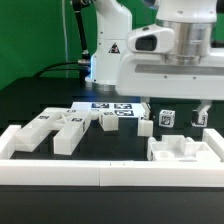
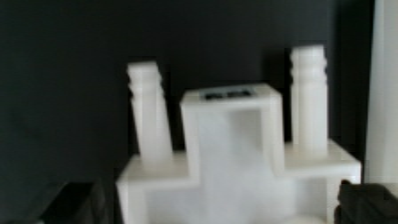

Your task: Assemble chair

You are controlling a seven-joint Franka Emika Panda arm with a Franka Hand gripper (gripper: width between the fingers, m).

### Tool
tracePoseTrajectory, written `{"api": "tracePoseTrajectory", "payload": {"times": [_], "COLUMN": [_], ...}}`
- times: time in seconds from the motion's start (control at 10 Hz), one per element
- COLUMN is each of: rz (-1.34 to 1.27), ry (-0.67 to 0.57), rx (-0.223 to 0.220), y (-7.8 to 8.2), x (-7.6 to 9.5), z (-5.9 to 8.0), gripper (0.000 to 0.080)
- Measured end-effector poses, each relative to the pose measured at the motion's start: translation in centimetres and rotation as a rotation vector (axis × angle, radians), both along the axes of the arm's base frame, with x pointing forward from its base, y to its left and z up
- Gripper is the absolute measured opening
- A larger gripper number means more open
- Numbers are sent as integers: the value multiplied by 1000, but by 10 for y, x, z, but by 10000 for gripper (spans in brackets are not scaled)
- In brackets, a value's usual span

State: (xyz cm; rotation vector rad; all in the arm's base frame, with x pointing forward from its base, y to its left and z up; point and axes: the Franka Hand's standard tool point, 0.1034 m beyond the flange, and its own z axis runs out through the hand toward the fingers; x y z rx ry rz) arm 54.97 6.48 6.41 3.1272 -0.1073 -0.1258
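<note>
The chair is in loose white parts. In the wrist view a white block part [image 2: 231, 150] with two upright ribbed pegs sits between my open gripper [image 2: 222, 212]. The dark fingertips [image 2: 75, 205] stand just outside its two sides, and I cannot tell whether they touch it. In the exterior view the gripper [image 1: 176, 110] hangs low over the right of the table. Two small tagged pieces [image 1: 168, 118] lie under it. A wide stepped part [image 1: 181, 150] is in front of it, by the rail. Several more tagged slabs and bars [image 1: 62, 127] lie at the exterior view's left.
A low white border rail [image 1: 100, 172] runs along the front and turns up at both ends. The marker board [image 1: 110, 106] lies flat behind the parts. The arm's base [image 1: 108, 50] stands at the back, in front of a green backdrop.
</note>
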Motion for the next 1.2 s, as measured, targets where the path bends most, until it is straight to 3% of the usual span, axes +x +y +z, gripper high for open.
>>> {"api": "tracePoseTrajectory", "payload": {"times": [0.2, 0.6, 0.8, 1.0, 1.2], "rz": [-18, -9, 30, 28, 36], "ry": [14, 25, 45, 170, 285], "rx": [-12, -15, 5, 14, 17], "y": [-22, -25, -36, -44, -39], "x": [-28, -32, -34, -55, -59], "z": [-7, -10, -11, -18, -21], "gripper": [648, 648, 648, 648, 648]}}
